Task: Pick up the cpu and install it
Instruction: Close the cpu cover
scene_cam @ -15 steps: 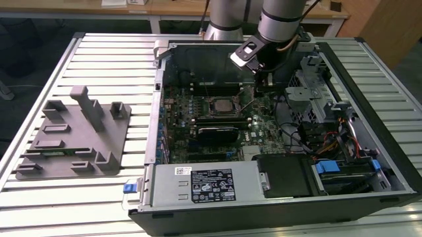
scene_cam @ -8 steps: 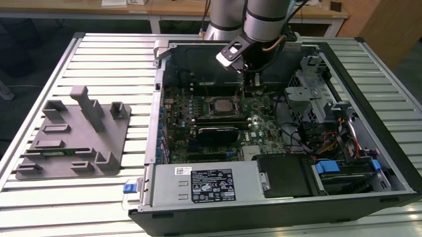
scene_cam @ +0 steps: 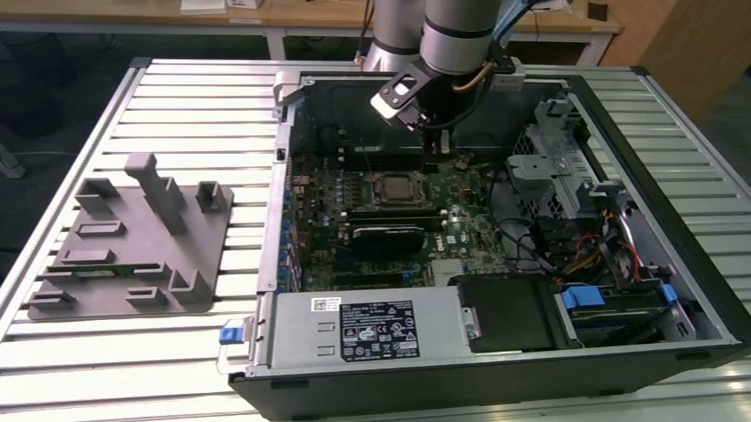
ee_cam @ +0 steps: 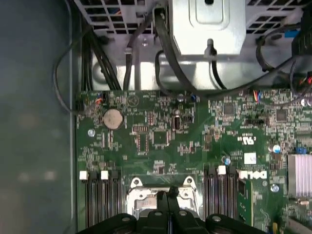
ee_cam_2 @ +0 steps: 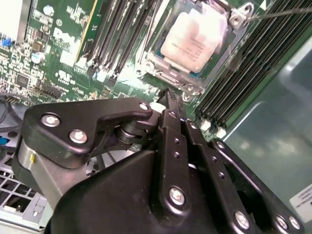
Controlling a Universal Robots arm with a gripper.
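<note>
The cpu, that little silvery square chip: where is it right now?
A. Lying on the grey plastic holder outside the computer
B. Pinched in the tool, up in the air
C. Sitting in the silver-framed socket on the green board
C: in the second wrist view the cpu lies inside the silver-framed socket on the green board, and the tool is beside the socket with its tips off the chip.

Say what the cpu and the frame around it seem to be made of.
The cpu: probably metal-topped, pale silvery, matte with a soft glare. The socket frame: bare bright metal, judging by its shiny reflective edges.
</note>
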